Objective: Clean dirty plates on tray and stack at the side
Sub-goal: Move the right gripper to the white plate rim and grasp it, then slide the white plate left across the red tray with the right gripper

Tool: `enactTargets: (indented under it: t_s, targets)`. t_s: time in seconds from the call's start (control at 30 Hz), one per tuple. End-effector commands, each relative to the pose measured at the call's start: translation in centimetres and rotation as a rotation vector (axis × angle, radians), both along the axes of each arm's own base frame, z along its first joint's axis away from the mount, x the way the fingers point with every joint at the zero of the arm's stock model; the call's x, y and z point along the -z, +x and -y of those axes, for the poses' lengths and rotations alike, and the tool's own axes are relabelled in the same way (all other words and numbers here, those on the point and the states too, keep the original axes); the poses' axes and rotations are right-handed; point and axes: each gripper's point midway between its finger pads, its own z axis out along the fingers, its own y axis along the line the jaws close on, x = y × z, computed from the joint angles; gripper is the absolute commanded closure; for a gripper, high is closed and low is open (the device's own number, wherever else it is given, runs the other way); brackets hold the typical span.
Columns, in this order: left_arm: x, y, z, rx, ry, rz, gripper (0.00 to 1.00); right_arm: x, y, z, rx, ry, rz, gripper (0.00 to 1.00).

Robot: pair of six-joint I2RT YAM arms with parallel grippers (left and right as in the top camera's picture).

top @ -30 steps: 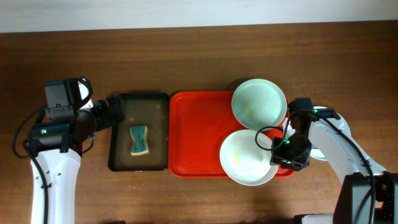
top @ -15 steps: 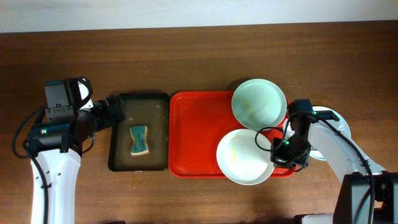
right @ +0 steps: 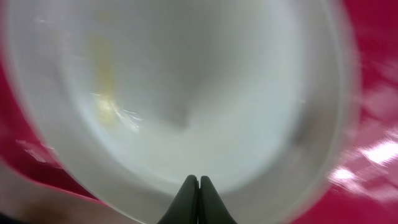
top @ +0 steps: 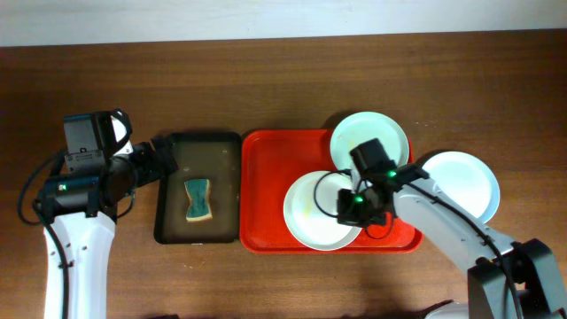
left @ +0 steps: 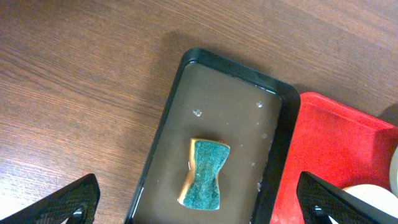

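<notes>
The red tray [top: 266, 177] carries two plates. A pale green plate [top: 370, 142] lies at its back right corner. A whitish plate [top: 314, 213] with a yellowish smear [right: 102, 78] lies near the tray's front. My right gripper [top: 353, 206] is over that plate's right edge. In the right wrist view the right gripper [right: 199, 182] is shut, its fingertips together over the near rim with nothing between them. A third pale plate [top: 462, 182] rests on the table right of the tray. My left gripper [left: 196, 199] hangs open above the black tray [left: 165, 118].
The black tray [top: 177, 232] left of the red tray holds murky water and a green and yellow sponge [top: 198, 200]. The sponge [left: 205, 180] lies between my left fingertips' lines, well below them. Bare brown table surrounds both trays.
The right gripper closed and the right arm swung left across the red tray. The whitish plate slid left with it. The plate on the table came into full view. The left arm stayed still.
</notes>
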Motion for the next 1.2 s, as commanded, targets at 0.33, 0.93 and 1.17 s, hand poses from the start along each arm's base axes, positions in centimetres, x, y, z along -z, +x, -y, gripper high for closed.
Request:
enactTargets:
  t_s: [0.33, 0.93, 1.17]
  targets:
    - [-0.7, 0.1, 0.1, 0.003, -0.006, 0.022, 0.01, 0.1, 0.6, 4.7, 0.102, -0.223, 0.004, 0.52]
    - [-0.7, 0.1, 0.1, 0.003, -0.006, 0.022, 0.01, 2.1, 1.9, 1.6, 0.069, -0.109, 0.056, 0.77]
    - [-0.7, 0.1, 0.1, 0.003, -0.006, 0.022, 0.01, 2.1, 2.3, 1.3, 0.059, -0.116, 0.081, 0.72]
